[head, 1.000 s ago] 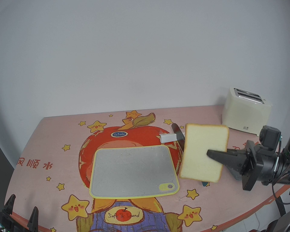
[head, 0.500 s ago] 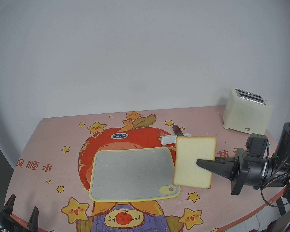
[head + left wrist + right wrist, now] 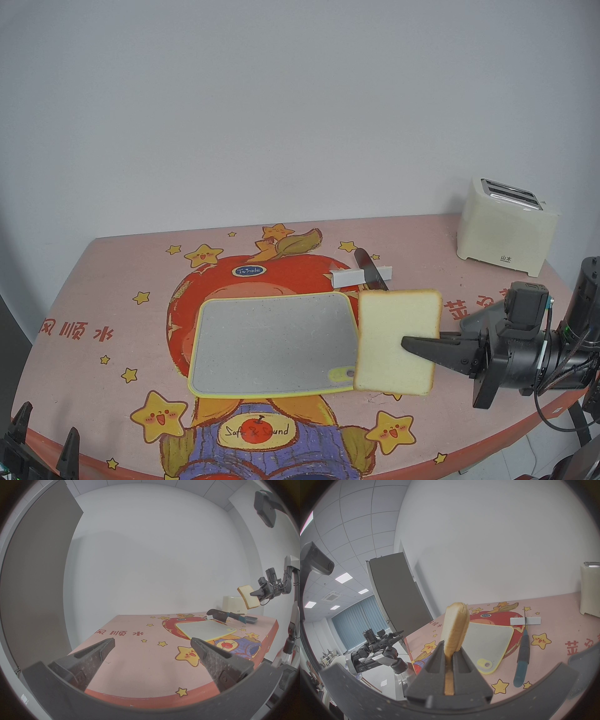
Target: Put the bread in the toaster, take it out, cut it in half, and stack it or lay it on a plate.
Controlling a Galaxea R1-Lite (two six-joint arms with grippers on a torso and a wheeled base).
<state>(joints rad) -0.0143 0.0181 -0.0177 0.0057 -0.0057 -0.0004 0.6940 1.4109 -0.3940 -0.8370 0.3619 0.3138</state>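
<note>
Pink table [image 3: 94, 300], printed with a cartoon apple and stars, lies under both pairs of fingers. Flat on it is a grey board [image 3: 275, 340] with a yellow rim, lower than the right gripper's [image 3: 409, 342] fingertips and to their left. It is well ahead of the left gripper [image 3: 152, 641] and to its right.

A cream toaster [image 3: 503, 228] stands at the table's far right corner, slots up, beyond the right fingers and well apart from them.

The bread [image 3: 394, 340] is one pale slice with a brown crust, clamped by its right edge between the right fingers and held in the air above the table. From the right wrist it shows edge-on, rising out of the closed fingers. From the head its broad face shows, and its left edge overlaps the board's right rim.

A knife [image 3: 522, 658] with a bluish handle lies on the table just past the right fingertips, beside the board. Its dark blade crosses a small white rest [image 3: 347, 277].

The left gripper's fingers stand wide apart, holding nothing, low at the table's near left edge.
</note>
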